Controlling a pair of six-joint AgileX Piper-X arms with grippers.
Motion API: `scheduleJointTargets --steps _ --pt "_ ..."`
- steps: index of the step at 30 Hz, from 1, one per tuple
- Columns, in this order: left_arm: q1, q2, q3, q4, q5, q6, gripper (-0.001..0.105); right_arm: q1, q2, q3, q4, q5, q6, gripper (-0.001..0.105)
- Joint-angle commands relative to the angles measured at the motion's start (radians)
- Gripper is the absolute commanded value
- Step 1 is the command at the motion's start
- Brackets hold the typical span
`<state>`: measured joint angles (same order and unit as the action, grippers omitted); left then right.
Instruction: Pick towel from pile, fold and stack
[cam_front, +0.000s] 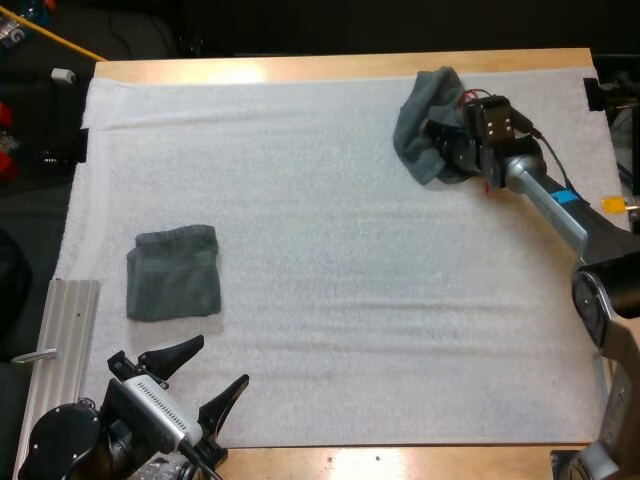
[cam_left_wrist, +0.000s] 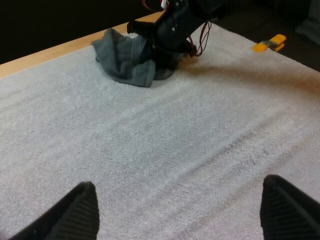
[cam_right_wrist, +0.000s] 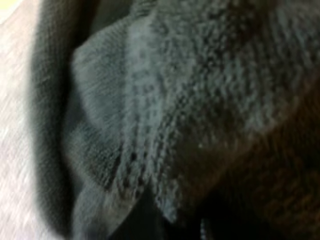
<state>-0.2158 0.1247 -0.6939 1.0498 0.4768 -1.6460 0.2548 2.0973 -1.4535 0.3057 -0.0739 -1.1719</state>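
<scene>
A crumpled dark grey-green towel (cam_front: 422, 112) lies at the mat's far right; the left wrist view has it (cam_left_wrist: 122, 60) across the mat near the wooden edge. My right gripper (cam_front: 442, 140) is pushed into its right side, and the right wrist view looks straight at the towel's ribbed cloth (cam_right_wrist: 150, 100) from very close. A folded towel (cam_front: 173, 272) lies flat on the left part of the mat. My left gripper (cam_front: 218, 362) hovers open over the mat's near left corner, just in front of the folded towel, with nothing between its fingers (cam_left_wrist: 75, 212).
A silver metal rail (cam_front: 58, 335) lies along the mat's left edge beside my left arm. The white mat (cam_front: 350, 300) stretches bare between the two towels. An orange clip (cam_left_wrist: 269, 43) sits past the crumpled towel.
</scene>
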Motion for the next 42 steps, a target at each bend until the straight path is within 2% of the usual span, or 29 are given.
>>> scheduleJointTargets --steps 1,9,12,19,30,35,42 --pt "-0.006 0.001 -0.002 0.000 0.007 -0.012 0.065 0.017 -0.050 -0.007 0.017 -0.014 -0.052 0.000" --pt "-0.006 0.001 -0.002 0.000 0.007 -0.012 0.065 0.141 -0.293 -0.007 0.143 0.183 -0.406 0.000" --pt "-0.006 0.001 -0.002 0.000 0.007 -0.012 0.065 0.192 -0.369 -0.007 0.175 0.239 -0.479 0.000" --pt "-0.006 0.001 -0.002 0.000 0.007 -0.012 0.065 0.289 -0.519 -0.007 0.267 0.243 -0.485 0.000" --pt "-0.006 0.001 -0.002 0.000 0.007 -0.012 0.065 0.509 -0.728 -0.007 0.519 0.243 -0.467 0.000" --pt "-0.006 0.001 -0.002 0.000 0.007 -0.012 0.065 0.609 -0.787 -0.007 0.641 0.243 -0.425 0.000" --pt "-0.006 0.001 -0.002 0.000 0.007 -0.012 0.065 0.714 -0.830 -0.007 0.822 0.243 -0.417 0.000"
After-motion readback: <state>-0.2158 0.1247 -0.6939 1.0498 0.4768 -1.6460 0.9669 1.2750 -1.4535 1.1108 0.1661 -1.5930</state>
